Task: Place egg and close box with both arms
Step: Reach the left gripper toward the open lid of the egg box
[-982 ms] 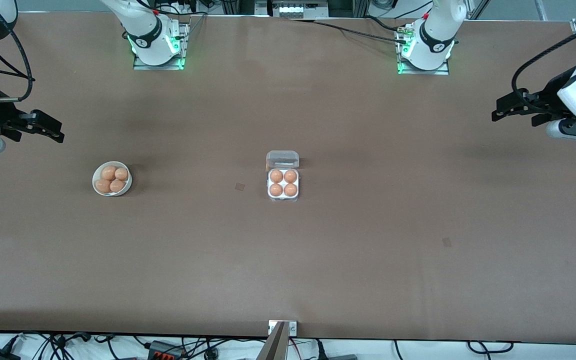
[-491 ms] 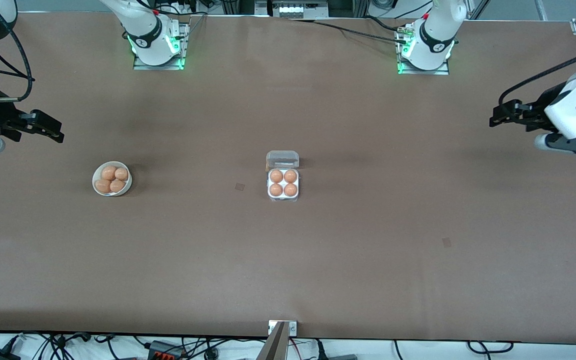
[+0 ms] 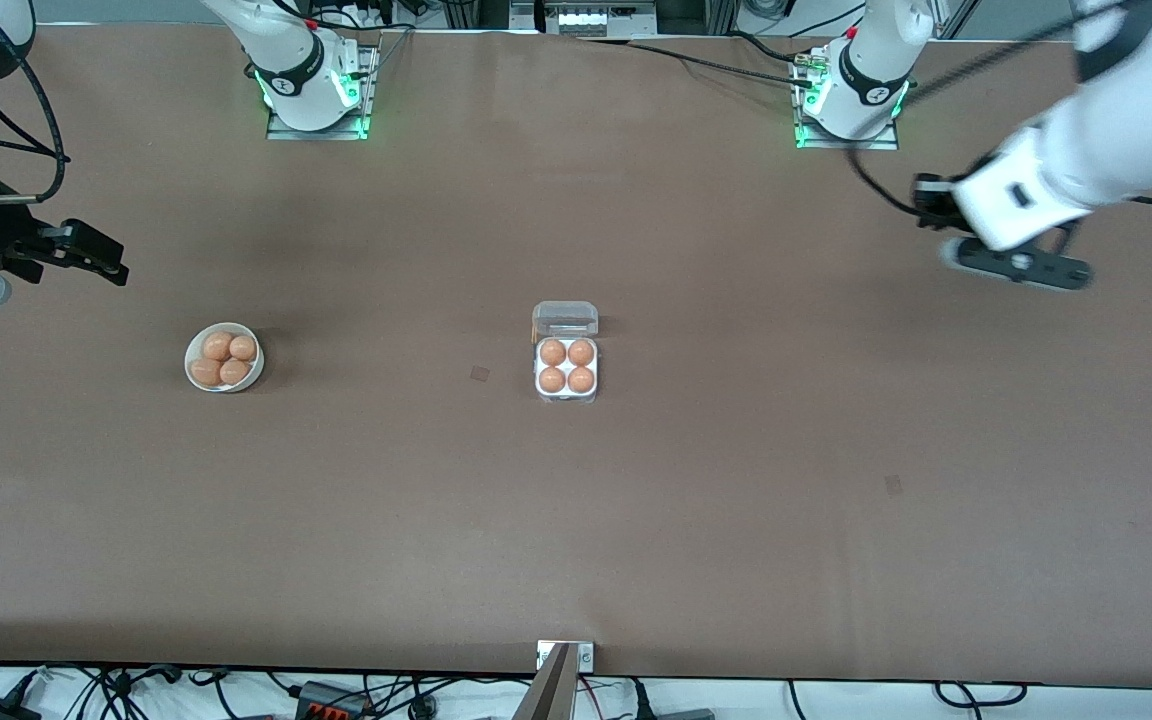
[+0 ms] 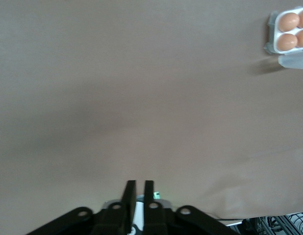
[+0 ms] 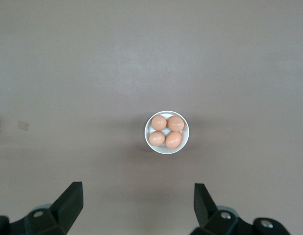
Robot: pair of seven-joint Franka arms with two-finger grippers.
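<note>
The box sits mid-table, a white tray with a brown egg in every cell and its clear lid standing open at the edge toward the arms' bases. It also shows in the left wrist view. My left gripper hangs shut and empty above bare table near the left arm's base; in the left wrist view its fingers are almost touching. My right gripper is wide open and empty above the right arm's end of the table, also seen in the right wrist view.
A round white bowl with several brown eggs stands toward the right arm's end of the table, level with the box; it also shows in the right wrist view. Brown tabletop surrounds both. Cables lie along the table's edges.
My left arm has swung in from the table's end toward the middle and toward its base. The right arm, box and bowl have not moved.
</note>
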